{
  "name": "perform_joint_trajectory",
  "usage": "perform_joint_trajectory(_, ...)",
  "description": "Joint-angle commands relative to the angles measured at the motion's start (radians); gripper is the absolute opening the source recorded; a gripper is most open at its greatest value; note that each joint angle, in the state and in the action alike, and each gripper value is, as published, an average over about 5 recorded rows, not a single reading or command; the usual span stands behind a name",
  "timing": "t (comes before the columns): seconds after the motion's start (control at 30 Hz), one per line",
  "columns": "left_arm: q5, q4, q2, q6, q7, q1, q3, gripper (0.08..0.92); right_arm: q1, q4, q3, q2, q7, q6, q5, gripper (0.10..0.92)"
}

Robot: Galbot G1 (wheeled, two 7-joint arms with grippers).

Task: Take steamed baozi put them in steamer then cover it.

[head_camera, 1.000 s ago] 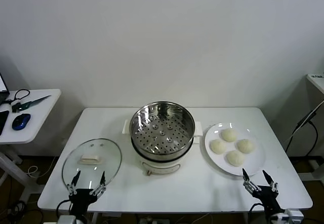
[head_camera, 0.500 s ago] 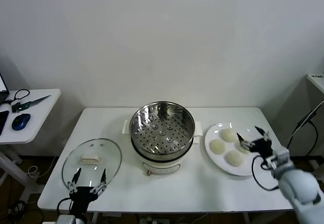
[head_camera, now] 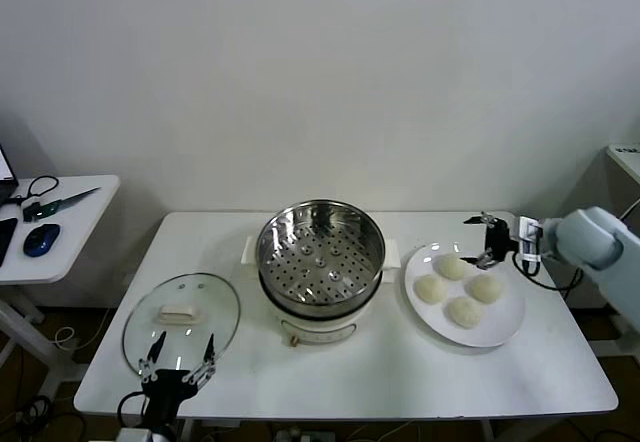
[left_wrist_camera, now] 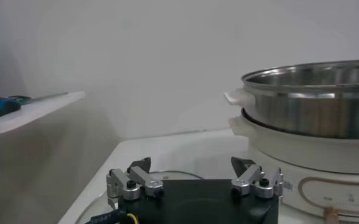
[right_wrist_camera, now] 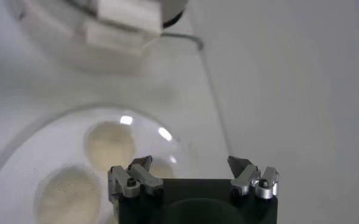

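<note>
- Left claw point(head_camera: 177, 373) hangs wide and empty at the worktop's point(head_camera: 400, 362) near edge; glass lid point(head_camera: 181, 318) just beyond, off the pot
- Steamer point(head_camera: 320, 252) farther in: tray bare
- Right claw point(head_camera: 487, 241) spread wide, empty, over the plate's point(head_camera: 500, 327) far rim; all four baozi point(head_camera: 465, 311) lie just nearer, none moved

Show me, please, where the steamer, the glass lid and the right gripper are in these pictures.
Steamer point(head_camera: 321, 259): head view, on its perforated tray.
Glass lid point(head_camera: 181, 314): head view, on its cream handle.
Right gripper point(head_camera: 487, 240): head view, midway between its open fingertips, above the plate's far rim.
</note>
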Motion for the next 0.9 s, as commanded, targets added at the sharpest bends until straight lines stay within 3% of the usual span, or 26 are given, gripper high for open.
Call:
perform_joint_trajectory(0.03,-0.001,0.003,-0.002,-0.007,0.001,0.000,0.001,0.823,0.410,-0.247,-0.451,0.092,-0.274,0.117,-0.075,0.823)
perform_joint_trajectory(0.33,0.000,0.022,-0.004,-0.013,0.002,-0.009,-0.006,0.823,0.228,-0.478,-0.331,0.318,-0.219,0.104,-0.045,0.823)
perform_joint_trajectory(0.5,0.000,0.042,-0.003,-0.016,0.002,-0.018,-0.008,0.823,0.149,-0.574,-0.255,0.392,-0.164,0.115,-0.115,0.823)
perform_joint_trajectory(0.9,-0.001,0.078,-0.003,-0.021,0.002,-0.041,-0.006,0.823,0.053,-0.690,-0.097,0.504,-0.039,0.070,-0.191,0.823)
